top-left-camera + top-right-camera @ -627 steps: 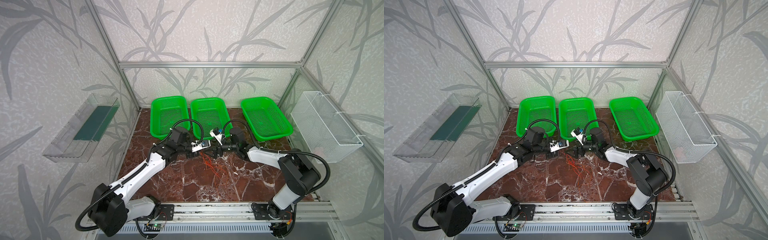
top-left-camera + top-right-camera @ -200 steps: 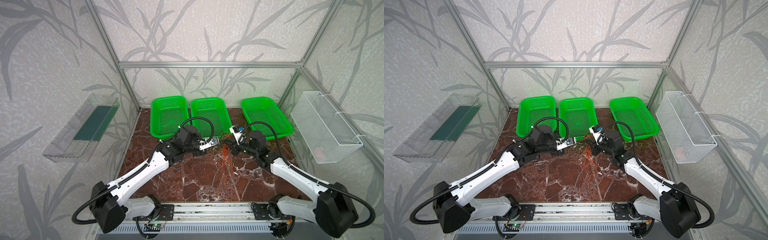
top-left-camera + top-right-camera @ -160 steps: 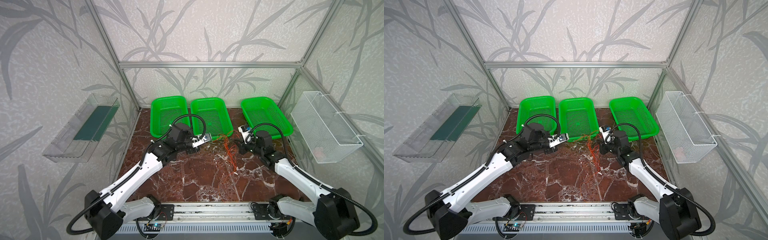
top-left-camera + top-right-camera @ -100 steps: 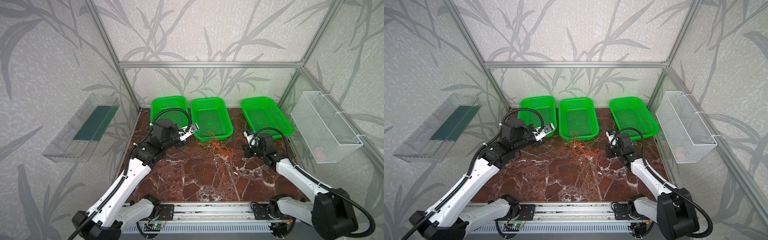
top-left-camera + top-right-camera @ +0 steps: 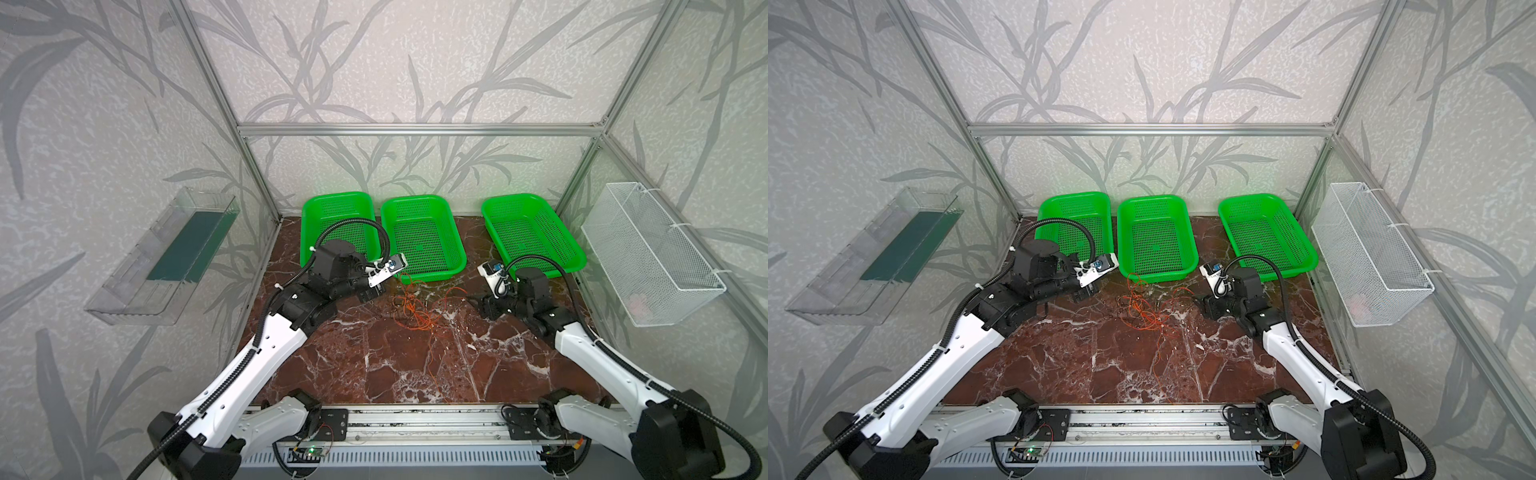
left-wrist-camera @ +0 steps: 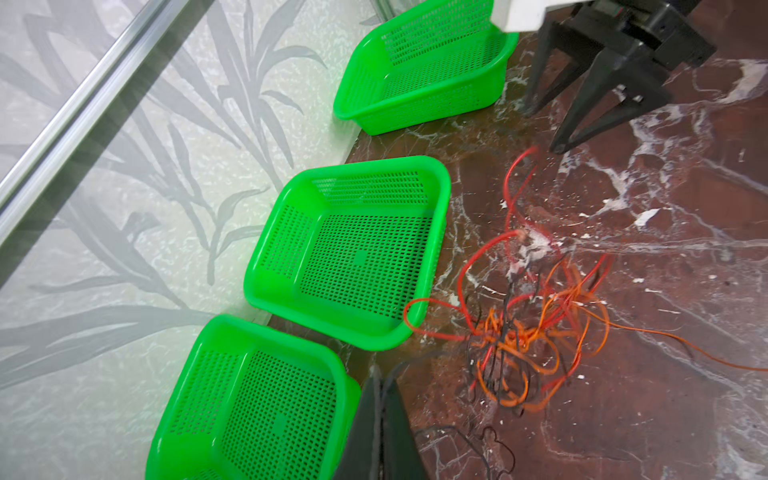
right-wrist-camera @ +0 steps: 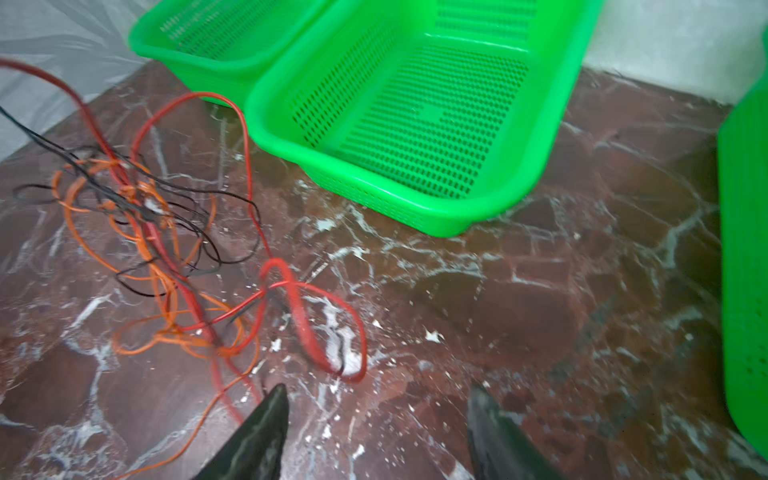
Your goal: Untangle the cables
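Right pincer [image 7: 378, 424] gapes, left pincer [image 6: 376, 399] pressed together; thin cables [image 6: 511, 340] loop on marble [image 6: 665, 395].

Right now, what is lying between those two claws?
The tangled cables, orange, red and black, lie on the marble table between the left gripper and the right gripper; both top views show it.

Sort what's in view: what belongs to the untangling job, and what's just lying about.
Job: cables, left hand, right hand.
Lying about: green baskets, white wire basket, clear wall tray.
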You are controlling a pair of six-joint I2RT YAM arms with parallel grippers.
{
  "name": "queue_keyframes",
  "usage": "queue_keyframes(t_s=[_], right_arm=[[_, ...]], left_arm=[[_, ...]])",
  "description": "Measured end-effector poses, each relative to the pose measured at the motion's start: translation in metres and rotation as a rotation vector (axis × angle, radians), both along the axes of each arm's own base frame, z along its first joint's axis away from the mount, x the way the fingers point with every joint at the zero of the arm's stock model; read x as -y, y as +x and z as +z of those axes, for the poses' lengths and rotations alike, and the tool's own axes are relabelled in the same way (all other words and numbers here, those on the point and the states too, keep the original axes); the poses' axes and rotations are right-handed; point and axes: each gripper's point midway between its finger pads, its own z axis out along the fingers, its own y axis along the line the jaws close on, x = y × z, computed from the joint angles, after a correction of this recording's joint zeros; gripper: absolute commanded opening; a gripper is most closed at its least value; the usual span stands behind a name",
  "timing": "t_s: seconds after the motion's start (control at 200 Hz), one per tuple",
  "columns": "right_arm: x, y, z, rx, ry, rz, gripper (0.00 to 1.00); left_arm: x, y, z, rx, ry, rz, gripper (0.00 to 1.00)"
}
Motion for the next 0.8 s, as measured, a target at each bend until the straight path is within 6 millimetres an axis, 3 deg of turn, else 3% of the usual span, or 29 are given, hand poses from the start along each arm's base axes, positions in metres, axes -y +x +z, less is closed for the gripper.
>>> queue_keyframes(t_s=[0.125,0.305,0.43,0.615,0.8], right_arm=[[-0.041,-0.009,0.015,0.021,0.010,0.124,0.75],[-0.080,-0.007,0.044,0.057,0.082,0.188,0.78],[-0.116,-0.015,0.053,0.060,0.117,0.256,0.78],[-0.169,-0.022,0.049,0.033,0.142,0.338,0.74],[-0.187,-0.012,0.036,0.025,0.125,0.281,0.55]], left_arm=[[0.010,-0.004,-0.004,-0.012,0.003,-0.028,0.00],[0.014,-0.007,-0.004,-0.009,0.010,-0.040,0.00],[0.020,-0.009,0.002,0.004,0.016,-0.053,0.00],[0.028,-0.012,0.012,0.028,0.025,-0.073,0.00],[0.034,-0.017,0.026,0.051,0.020,-0.089,0.00]])
